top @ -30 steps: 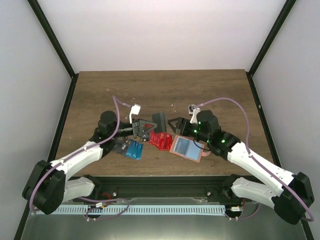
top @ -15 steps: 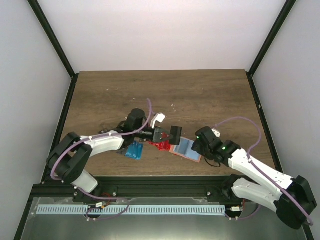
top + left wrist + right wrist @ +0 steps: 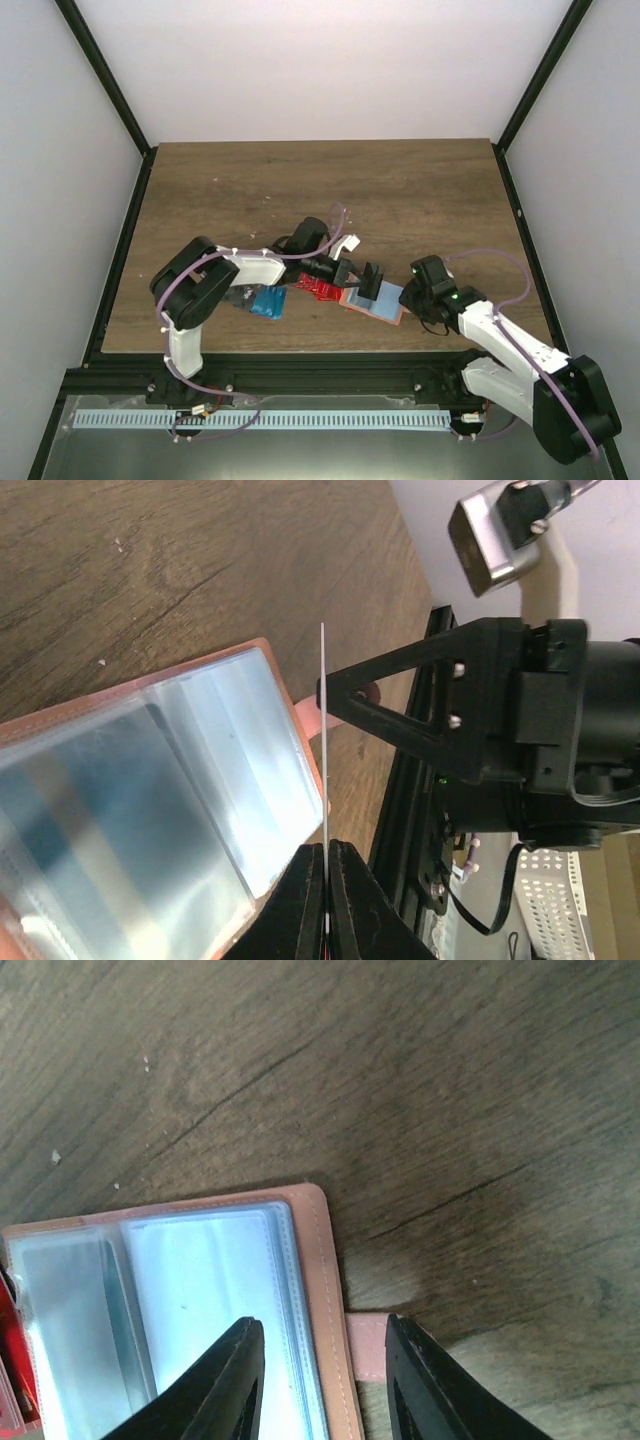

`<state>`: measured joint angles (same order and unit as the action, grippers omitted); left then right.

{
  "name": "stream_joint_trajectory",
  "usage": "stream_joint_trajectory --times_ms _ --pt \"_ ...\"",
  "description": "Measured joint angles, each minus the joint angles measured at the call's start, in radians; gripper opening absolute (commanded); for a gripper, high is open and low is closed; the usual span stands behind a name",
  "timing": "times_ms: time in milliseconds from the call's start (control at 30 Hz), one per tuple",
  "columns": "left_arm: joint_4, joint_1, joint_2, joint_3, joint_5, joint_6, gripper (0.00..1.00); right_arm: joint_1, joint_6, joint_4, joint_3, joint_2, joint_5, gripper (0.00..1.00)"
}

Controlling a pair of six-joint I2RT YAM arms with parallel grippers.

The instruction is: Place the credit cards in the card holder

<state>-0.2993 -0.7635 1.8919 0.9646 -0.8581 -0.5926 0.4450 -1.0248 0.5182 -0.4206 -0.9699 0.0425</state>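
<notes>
The card holder (image 3: pixel 385 302) lies open and flat on the table (image 3: pixel 250 190), close to the near edge, a bit right of the middle. It is pink-tan, and its see-through pockets face up. A little pink tab (image 3: pixel 365 1345) sticks out from its right side.

Right over the holder's left part hangs a thin dark card (image 3: pixel 372 279). It stands on its edge, so from the left wrist it looks like just a thin white line (image 3: pixel 323 730). The left claw (image 3: pixel 327 852) pinches this card tight between its two fingers.

The right claw (image 3: pixel 320 1325) is at the holder's right side. Its two black fingers (image 3: pixel 240 1380) are a narrow way apart, with the holder's edge and the tab showing between them. They hold nothing that I can see.

Just left of the holder lie some red cards (image 3: pixel 322 288) in a small heap, touching it. Further left lies a blue card (image 3: pixel 268 301), and beside that a darker one (image 3: pixel 240 296).
</notes>
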Motion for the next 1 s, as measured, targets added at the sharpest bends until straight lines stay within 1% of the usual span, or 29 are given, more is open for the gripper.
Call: stream_joint_trajectory --times_ms 167,267,367,467,567,800,1000 --pt "0.046 -0.015 0.055 0.056 0.0 0.018 0.04 -0.023 0.027 -0.019 0.002 -0.002 -0.014 0.47" --pt "0.063 -0.022 0.086 0.089 0.0 0.025 0.04 -0.025 0.041 -0.019 0.007 0.006 -0.014 0.48" --pt "0.082 -0.024 0.117 0.11 0.001 0.031 0.04 -0.025 0.045 -0.016 0.011 0.019 -0.013 0.48" --pt "0.102 -0.024 0.131 0.114 0.004 0.042 0.04 -0.026 0.045 -0.024 0.018 0.029 -0.014 0.43" --pt "0.122 -0.024 0.146 0.122 0.008 0.051 0.04 -0.027 0.045 -0.048 0.047 0.026 -0.025 0.34" --pt "0.134 -0.024 0.169 0.143 0.018 0.054 0.04 -0.031 0.04 -0.114 0.082 -0.002 -0.057 0.18" --pt "0.148 -0.025 0.172 0.152 0.027 0.054 0.04 -0.031 0.037 -0.152 0.098 -0.007 -0.075 0.11"
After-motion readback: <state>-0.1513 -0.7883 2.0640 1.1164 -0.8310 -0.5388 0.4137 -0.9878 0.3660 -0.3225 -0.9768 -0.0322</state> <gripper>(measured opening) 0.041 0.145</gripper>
